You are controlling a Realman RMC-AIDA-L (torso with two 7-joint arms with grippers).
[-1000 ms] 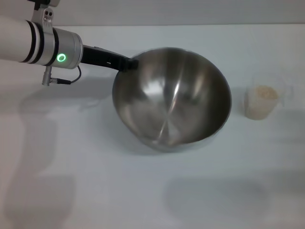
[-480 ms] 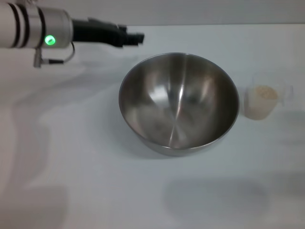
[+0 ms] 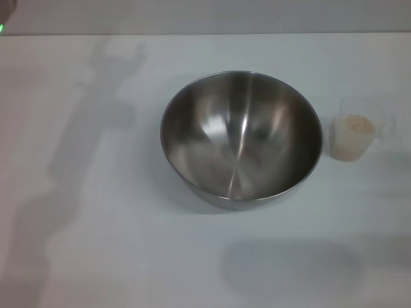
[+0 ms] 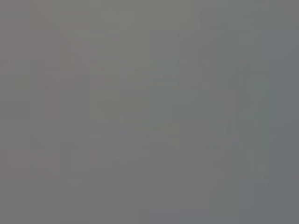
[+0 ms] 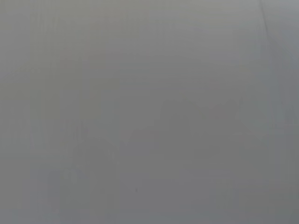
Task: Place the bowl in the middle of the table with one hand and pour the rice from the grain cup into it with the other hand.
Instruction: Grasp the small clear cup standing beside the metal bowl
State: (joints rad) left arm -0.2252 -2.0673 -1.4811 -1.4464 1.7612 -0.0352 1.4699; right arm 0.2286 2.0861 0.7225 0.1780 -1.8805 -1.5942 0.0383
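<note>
The stainless-steel bowl (image 3: 241, 138) stands upright near the middle of the white table (image 3: 96, 244) in the head view, with nothing inside it. To its right, a short gap away, stands the translucent grain cup (image 3: 354, 133), filled with cream-coloured rice (image 3: 353, 125). Neither gripper shows in the head view. Only a sliver of the left arm remains at the top left corner, and its shadow lies across the table's left side. Both wrist views show plain grey with no object in them.
The table's far edge runs along the top of the head view. A soft shadow lies on the table in front of the bowl.
The left gripper let go of the bowl's rim and the arm withdrew up and to the left, out of the head view. The bowl settled upright; the cup stayed put.
</note>
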